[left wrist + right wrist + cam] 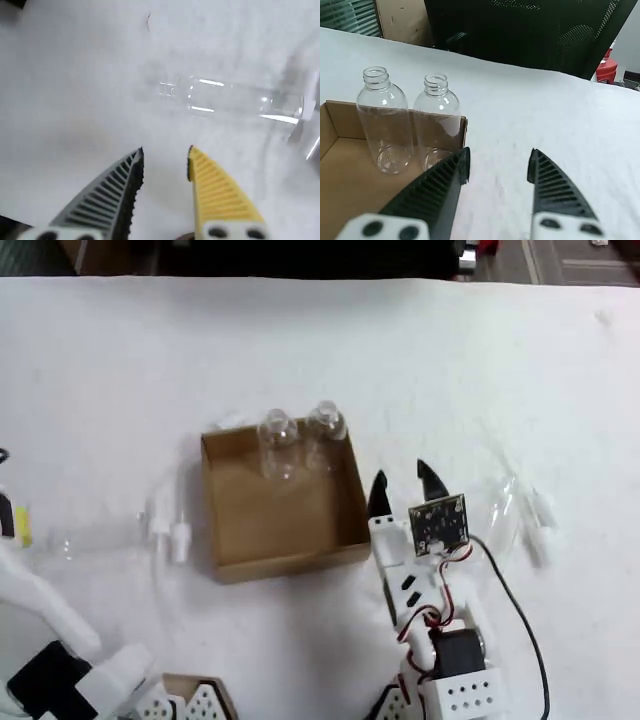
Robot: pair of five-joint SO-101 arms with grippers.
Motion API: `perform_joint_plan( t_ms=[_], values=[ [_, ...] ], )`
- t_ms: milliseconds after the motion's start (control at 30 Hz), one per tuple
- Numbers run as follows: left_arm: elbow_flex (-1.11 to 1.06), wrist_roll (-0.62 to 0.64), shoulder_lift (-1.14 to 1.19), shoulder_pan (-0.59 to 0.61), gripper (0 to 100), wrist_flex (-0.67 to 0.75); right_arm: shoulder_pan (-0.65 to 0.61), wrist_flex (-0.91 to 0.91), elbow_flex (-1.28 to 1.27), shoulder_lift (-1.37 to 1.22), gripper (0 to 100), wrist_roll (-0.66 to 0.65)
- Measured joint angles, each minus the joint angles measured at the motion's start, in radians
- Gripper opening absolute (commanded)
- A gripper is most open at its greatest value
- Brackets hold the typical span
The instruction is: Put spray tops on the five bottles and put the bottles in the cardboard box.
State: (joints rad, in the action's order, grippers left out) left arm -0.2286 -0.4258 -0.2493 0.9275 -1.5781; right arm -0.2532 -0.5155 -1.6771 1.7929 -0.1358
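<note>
The right gripper [400, 476] has its two black fingers spread apart, and nothing is between them. It stands over the white table [450, 360], just beside the right wall of the cardboard box [285, 560], near the box's far corner. In the right wrist view this gripper [497, 152] points past the same corner of the box [342, 120].

Inside the box two clear bottles stand upright against the far wall, side by side and almost touching: the left bottle [277, 445] and the right bottle [325, 430]. In the right wrist view the threaded necks of the left bottle [385, 120] and the right bottle [437, 120] are bare and open. The brown floor of the box in front of them is bare.

The left gripper [165, 150] has one grey finger and one yellow finger. They are also spread, with only the table under them. A little beyond its tips a clear lying bottle [235, 97] rests on its side on the table, not touching the fingers.

In the high view, the lying bottle [95, 535] is to the left of the box, and two white spray tops [170, 532] lie on the table between it and the box. To the right of the right gripper lie more clear plastic pieces [505, 505], probably bottles, with another white spray top [540, 530] beside them.
</note>
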Motion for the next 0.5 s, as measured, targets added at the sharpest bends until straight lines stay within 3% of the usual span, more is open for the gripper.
perform_joint_plan(
  t_ms=[267,500],
  values=[
    [-0.212,0.632,0.0,-0.002,28,0.155,0.0,0.0,0.0,0.0,16.6,0.0],
    [-0.437,1.089,0.0,0.023,28,0.546,0.0,0.0,0.0,0.0,16.6,0.0]
  ],
)
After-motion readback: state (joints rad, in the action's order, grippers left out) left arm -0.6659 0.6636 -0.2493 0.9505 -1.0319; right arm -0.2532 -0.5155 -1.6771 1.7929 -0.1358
